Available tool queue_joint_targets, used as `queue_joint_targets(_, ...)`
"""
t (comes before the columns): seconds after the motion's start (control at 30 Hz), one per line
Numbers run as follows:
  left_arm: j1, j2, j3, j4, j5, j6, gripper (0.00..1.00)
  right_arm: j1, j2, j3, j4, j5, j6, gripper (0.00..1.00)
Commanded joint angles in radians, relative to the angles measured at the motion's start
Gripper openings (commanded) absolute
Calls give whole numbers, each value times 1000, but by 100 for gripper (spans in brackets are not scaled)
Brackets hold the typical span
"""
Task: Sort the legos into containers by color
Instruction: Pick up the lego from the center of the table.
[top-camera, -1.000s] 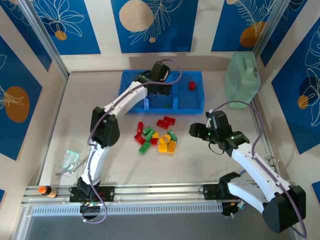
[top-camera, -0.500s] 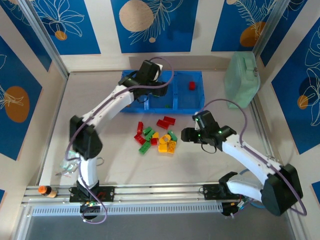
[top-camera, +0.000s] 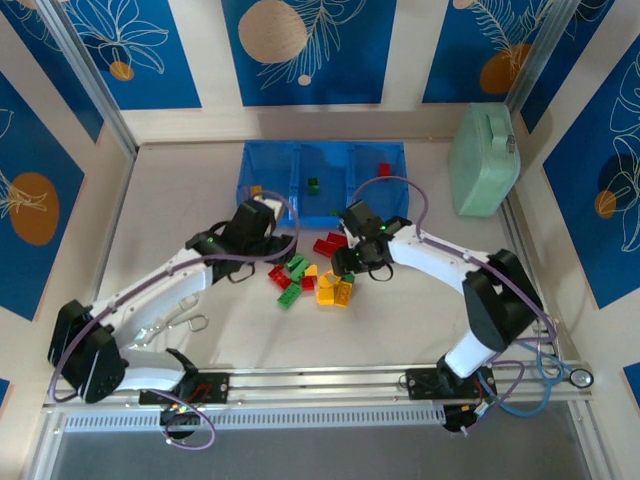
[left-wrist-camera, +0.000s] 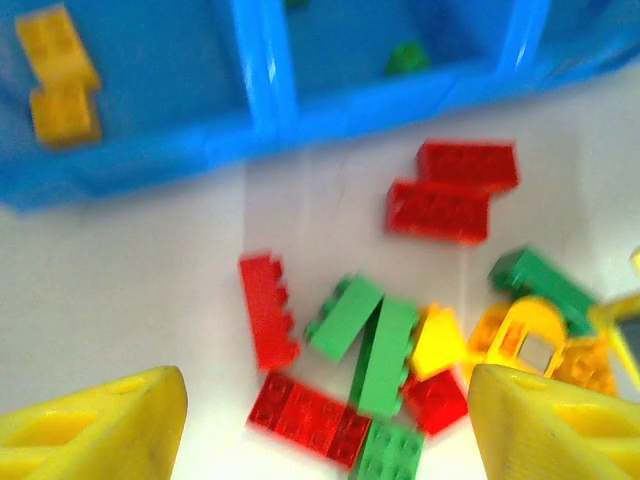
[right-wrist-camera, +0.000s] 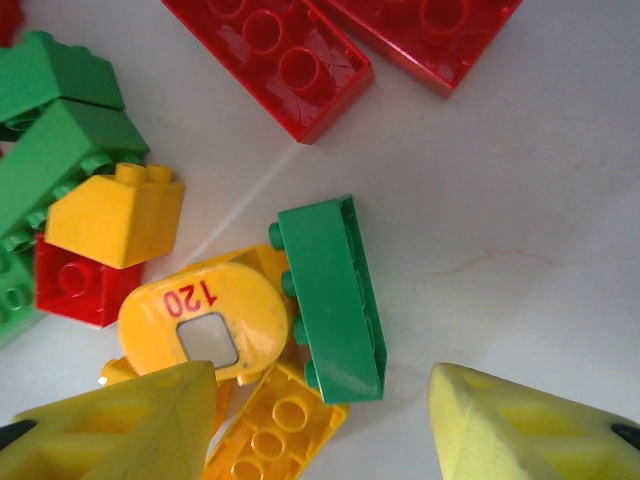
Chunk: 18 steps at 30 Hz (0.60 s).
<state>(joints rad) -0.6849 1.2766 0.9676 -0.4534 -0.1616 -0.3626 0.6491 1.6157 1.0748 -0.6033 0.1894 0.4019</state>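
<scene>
Left gripper (top-camera: 272, 243) came off the tray (top-camera: 270, 165), right gripper (top-camera: 344, 266) swung over the legos (top-camera: 318, 280)

White arms (top-camera: 440, 257), black joints (top-camera: 90, 365), purple cables (top-camera: 400, 182), yellow fingers (left-wrist-camera: 100, 430)

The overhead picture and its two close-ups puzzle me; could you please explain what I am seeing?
The machine is two white robot arms bolted at the near edge of a table. The wide picture comes from a fixed camera above and behind them. The close-ups come from a camera on each wrist; the yellow wedges at the bottom are that hand's own fingers. On the table lies a heap of small red, green and yellow-orange plastic studded bricks, behind it a translucent blue three-compartment plastic tray holding a few sorted bricks, and at the right a pale mint-green handled case. The left hand and right hand hover open over the heap, holding nothing.
</scene>
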Motion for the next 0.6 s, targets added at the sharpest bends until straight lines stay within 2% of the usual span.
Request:
queue_joint_targets(0.0, -7, -97, -85, 14, -21, -63, 74, 10, 51, 44, -66, 31, -28, 57)
queue_joint_targets(0.27, -8, -229, -236, -3, -46, -110, 72, 22, 132, 91, -81, 70, -23, 54)
queue_joint_targets(0.57, -7, -227, -241, 13, -50, -110, 71, 39, 221, 123, -82, 111, -6, 50)
